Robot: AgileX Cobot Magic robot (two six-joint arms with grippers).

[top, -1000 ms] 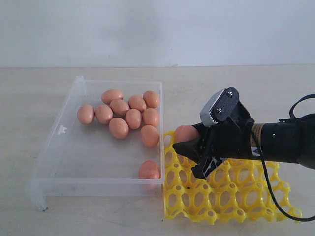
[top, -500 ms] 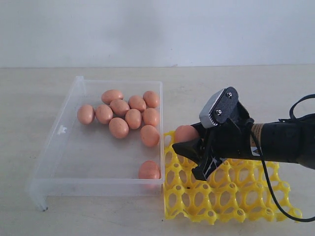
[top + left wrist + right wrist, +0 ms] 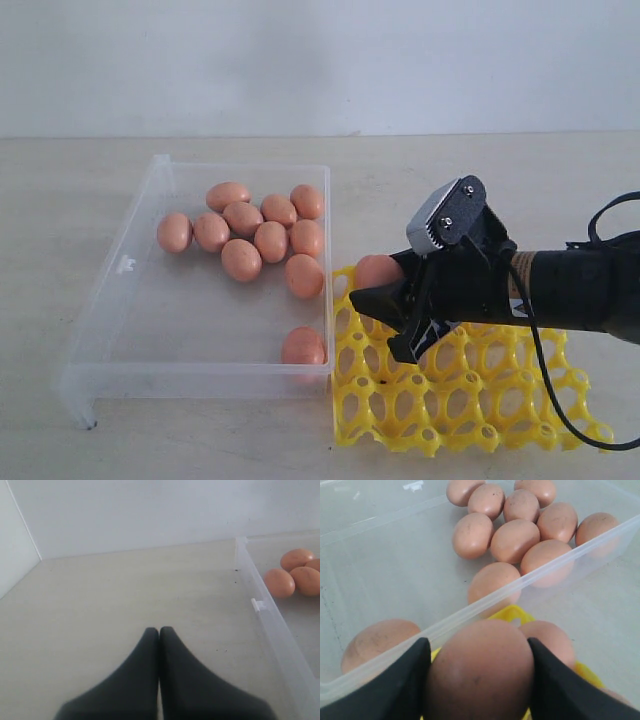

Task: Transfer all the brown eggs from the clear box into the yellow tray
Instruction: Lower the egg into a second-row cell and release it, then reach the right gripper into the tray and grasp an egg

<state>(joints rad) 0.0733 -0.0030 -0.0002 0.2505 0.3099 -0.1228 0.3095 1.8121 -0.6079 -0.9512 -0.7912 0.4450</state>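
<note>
1. Pale beige tabletop (image 3: 500, 170) runs back to a plain white wall (image 3: 300, 60).
2. Furthest left, seen only in its wrist view, the left gripper (image 3: 159, 632) has its two black fingers pressed flat together with nothing between them. It hangs over bare table just outside the clear box's wall.
3. The clear box (image 3: 130, 265) lies on the left half of the table, with its small latch tab on the left wall.
4. Eleven brown eggs (image 3: 243, 218) lie inside it. Ten are bunched together in the far right part, several of them touching.
5. One lone egg (image 3: 303, 346) rests in the near right corner, against the wall.
6. The yellow tray (image 3: 480, 400) lies just beside the box's right wall, nearer the front of the table.
7. The right gripper (image 3: 383, 322) reaches in from the right over the tray's far left corner. Its fingers are spread wide and pinch one brown egg, the held egg (image 3: 480, 670), from both sides, just short of the box wall.
8. Another egg (image 3: 547, 635) sits just behind the held one, at the tray's yellow edge.
</note>
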